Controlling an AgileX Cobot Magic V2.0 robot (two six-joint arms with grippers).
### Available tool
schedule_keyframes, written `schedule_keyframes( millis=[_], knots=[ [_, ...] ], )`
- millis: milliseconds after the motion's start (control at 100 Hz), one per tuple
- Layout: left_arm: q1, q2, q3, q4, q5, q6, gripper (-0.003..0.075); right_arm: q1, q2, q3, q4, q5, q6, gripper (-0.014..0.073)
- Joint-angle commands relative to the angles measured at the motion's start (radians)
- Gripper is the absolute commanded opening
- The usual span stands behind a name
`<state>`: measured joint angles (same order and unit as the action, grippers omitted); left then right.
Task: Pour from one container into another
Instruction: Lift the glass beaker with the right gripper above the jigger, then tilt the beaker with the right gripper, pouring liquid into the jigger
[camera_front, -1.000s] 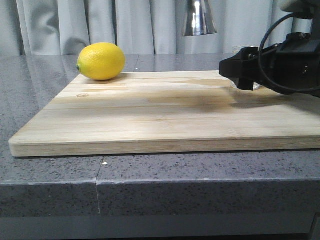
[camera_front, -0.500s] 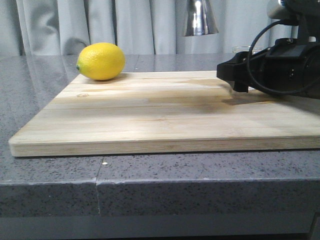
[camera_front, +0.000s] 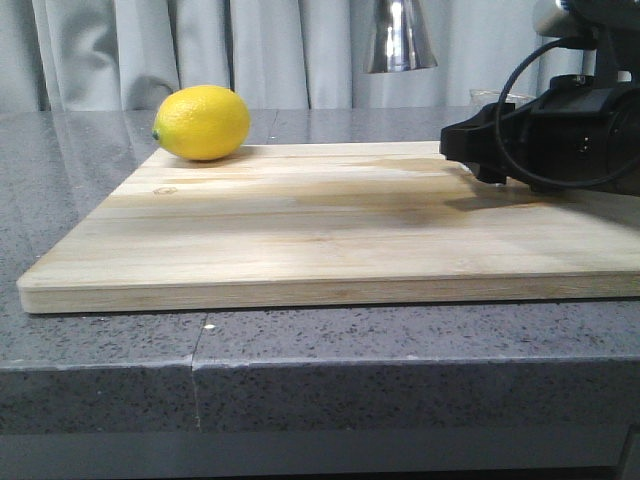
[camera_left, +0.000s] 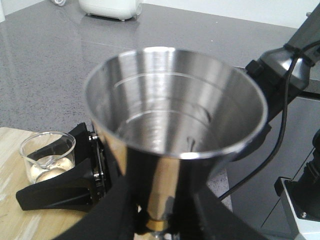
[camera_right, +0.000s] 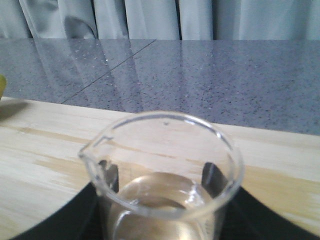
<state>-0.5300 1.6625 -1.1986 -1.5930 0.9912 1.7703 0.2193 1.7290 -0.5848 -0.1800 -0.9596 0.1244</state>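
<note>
The clear glass beaker (camera_right: 165, 170) has a spout and what looks like a little liquid low inside. My right gripper (camera_right: 162, 187) is shut on it, a black finger (camera_right: 111, 177) showing through the glass on each side. In the front view this gripper (camera_front: 480, 150) is over the board's right part, and only the beaker's rim (camera_front: 497, 96) peeks above it. Whether the beaker rests on the board is hidden. The steel jigger (camera_left: 175, 115) is upright and looks empty. My left gripper (camera_left: 160, 225) is shut at its gold-banded waist. It hangs above the board's back (camera_front: 398, 35), left of the beaker (camera_left: 47, 155).
A yellow lemon (camera_front: 202, 122) lies at the back left corner of the wooden cutting board (camera_front: 300, 230). The board sits on a grey speckled counter (camera_front: 300, 350) with curtains behind. A black cable (camera_front: 525, 80) loops over the right arm. A white appliance (camera_left: 110, 7) stands far off.
The right gripper shifted slightly left, then closed on the beaker and moved it a little to the right. The jigger and the lemon have stayed in place.
</note>
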Motion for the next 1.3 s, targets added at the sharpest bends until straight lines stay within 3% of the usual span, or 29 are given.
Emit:
schedule_keyframes(
  millis=[0, 200, 370, 590, 770, 1290],
  knots=[
    [0.002, -0.052, -0.031, -0.059, 0.045, -0.007, -0.0019, -0.005, -0.086, -0.022, -0.041, -0.018, -0.01, 0.0151],
    [0.002, -0.052, -0.031, -0.038, 0.045, -0.007, -0.002, -0.005, -0.256, -0.047, -0.091, 0.134, -0.01, 0.0151],
    [0.002, -0.05, -0.026, 0.001, 0.045, -0.007, -0.002, 0.0, -0.399, -0.118, -0.283, 0.299, -0.01, 0.0151],
    [0.002, -0.043, -0.026, 0.058, 0.045, -0.069, -0.002, 0.011, -0.528, -0.198, -0.333, 0.412, -0.01, 0.0151],
    [0.002, -0.043, -0.026, 0.058, 0.057, -0.086, -0.0019, 0.012, -0.573, -0.244, -0.449, 0.426, -0.01, 0.0151],
    [0.0, -0.043, -0.026, 0.058, 0.182, -0.088, -0.002, 0.103, -0.585, -0.284, -0.632, 0.438, -0.01, 0.0151]
  ],
)
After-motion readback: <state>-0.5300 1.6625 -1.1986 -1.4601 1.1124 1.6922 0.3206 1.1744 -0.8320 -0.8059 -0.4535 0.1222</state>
